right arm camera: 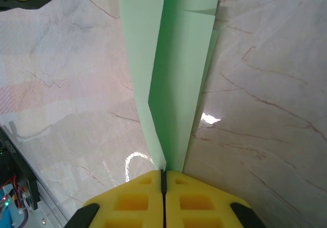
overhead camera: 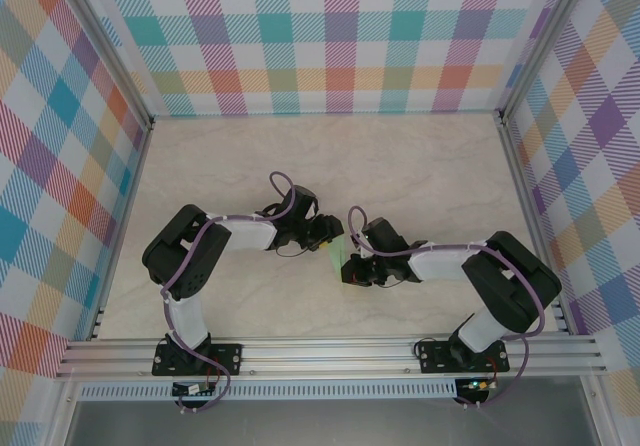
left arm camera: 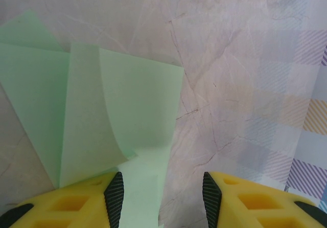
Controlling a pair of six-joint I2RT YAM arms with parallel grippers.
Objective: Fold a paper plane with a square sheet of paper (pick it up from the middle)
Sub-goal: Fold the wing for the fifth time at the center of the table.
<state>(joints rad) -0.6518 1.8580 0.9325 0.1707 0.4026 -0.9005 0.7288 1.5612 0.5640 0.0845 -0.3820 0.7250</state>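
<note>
Two grippers meet at a folded sheet of paper [overhead camera: 339,254] in the middle of the marble table [overhead camera: 430,166], towards its near edge.

On the left, the left gripper [left arm camera: 163,189] has its jaws apart and grips nothing. The pale green sheet spreads ahead of it in overlapping flaps, one edge reaching in beside a black pad [left arm camera: 114,192]. To the right, the right gripper [right arm camera: 163,176] is clamped tight on the sheet's creased end, and the folded layers run away from its yellow fingers [right arm camera: 204,202] as a narrow strip.
</note>
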